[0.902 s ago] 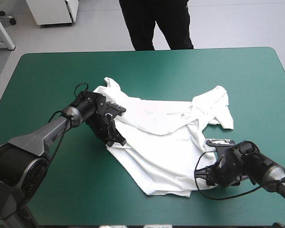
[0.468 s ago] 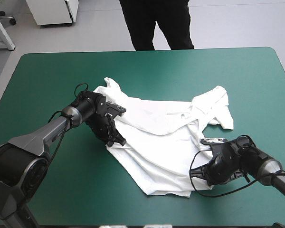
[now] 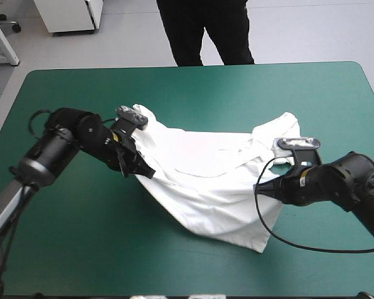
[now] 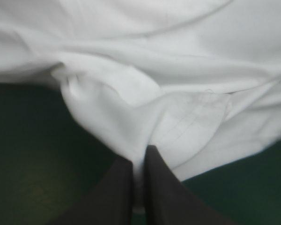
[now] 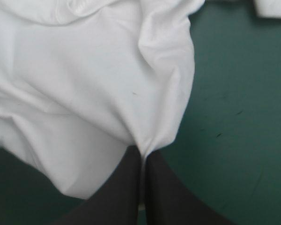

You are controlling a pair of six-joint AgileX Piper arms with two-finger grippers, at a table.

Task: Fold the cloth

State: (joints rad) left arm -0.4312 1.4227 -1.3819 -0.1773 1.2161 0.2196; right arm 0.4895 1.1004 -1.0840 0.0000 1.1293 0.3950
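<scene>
The white T-shirt lies loosely spread in the middle of the teal-green table, partly raised at two sides. My left gripper pinches its left edge, lifted well off the cover; in the left wrist view the cloth runs between the nearly closed black fingers. My right gripper holds the right side edge, with the hem hanging down to a corner near the table's front. In the right wrist view the fabric gathers to a point at the fingers. A sleeve lies at the far right.
Bare teal-green cover surrounds the shirt on all sides, with wide room toward the front and left. The table's far edge runs behind the shirt.
Both grippers have lifted with the shirt's edges. The left arm went nearly straight up, the right arm rose and moved away from the front edge. The cloth now hangs stretched between them.
</scene>
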